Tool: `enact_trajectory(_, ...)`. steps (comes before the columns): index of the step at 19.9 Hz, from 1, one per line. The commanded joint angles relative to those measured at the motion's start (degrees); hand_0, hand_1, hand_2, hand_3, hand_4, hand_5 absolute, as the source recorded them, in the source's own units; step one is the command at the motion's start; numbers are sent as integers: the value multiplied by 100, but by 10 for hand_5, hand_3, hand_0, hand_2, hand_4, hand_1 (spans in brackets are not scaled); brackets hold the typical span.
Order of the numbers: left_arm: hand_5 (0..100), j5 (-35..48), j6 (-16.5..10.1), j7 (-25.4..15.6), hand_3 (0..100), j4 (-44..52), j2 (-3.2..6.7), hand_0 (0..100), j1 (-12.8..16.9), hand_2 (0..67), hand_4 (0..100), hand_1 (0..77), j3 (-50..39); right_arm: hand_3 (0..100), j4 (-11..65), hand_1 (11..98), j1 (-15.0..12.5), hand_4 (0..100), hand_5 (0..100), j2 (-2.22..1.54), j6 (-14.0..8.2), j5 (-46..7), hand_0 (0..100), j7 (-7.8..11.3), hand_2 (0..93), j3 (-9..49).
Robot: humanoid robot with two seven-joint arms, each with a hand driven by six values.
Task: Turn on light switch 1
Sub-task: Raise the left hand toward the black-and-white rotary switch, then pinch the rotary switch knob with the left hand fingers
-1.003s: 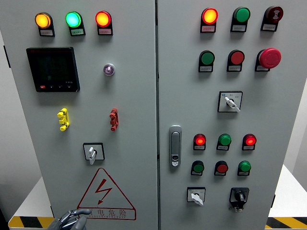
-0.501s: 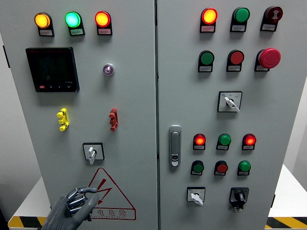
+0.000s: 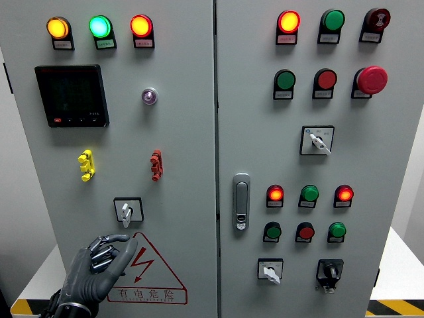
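The left hand, fingers loosely curled and holding nothing, is hovering just below the switch; judging by this, reaching and turning it comes next.

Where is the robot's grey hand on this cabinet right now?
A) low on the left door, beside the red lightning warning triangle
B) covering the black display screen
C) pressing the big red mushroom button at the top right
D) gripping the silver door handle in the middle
A: the left hand sits low on the left door, its fingertips at the edge of the warning triangle, just below the small rotary switch and touching no control.
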Motion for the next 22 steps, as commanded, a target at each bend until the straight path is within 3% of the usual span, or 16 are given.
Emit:
enact_trajectory(1, 647, 35, 70, 15, 836, 9, -1, 0, -62, 413, 963, 552, 23, 196, -1, 193, 0, 193, 105, 0, 0, 0, 0, 0, 0, -1)
enact_trajectory(6, 640, 44, 535, 50, 834, 26, -1, 0, -334, 417, 958, 549, 50, 196, 8, 198, 0, 193, 105, 0, 0, 0, 0, 0, 0, -1)
enact_trajectory(8, 641, 44, 737, 260, 834, 26, -1, 0, -413, 422, 959, 551, 120, 196, -1, 198, 0, 193, 105, 0, 0, 0, 0, 0, 0, -1)
enact_trajectory(15, 645, 53, 799, 358, 842, 62, -1, 0, -501, 448, 960, 573, 243, 196, 8, 197, 0, 193, 105, 0, 0, 0, 0, 0, 0, 7)
enact_trajectory(22, 646, 61, 1046, 692, 843, 62, 26, 0, -607, 472, 962, 580, 252, 196, -1, 196, 0, 193, 105, 0, 0, 0, 0, 0, 0, -1)
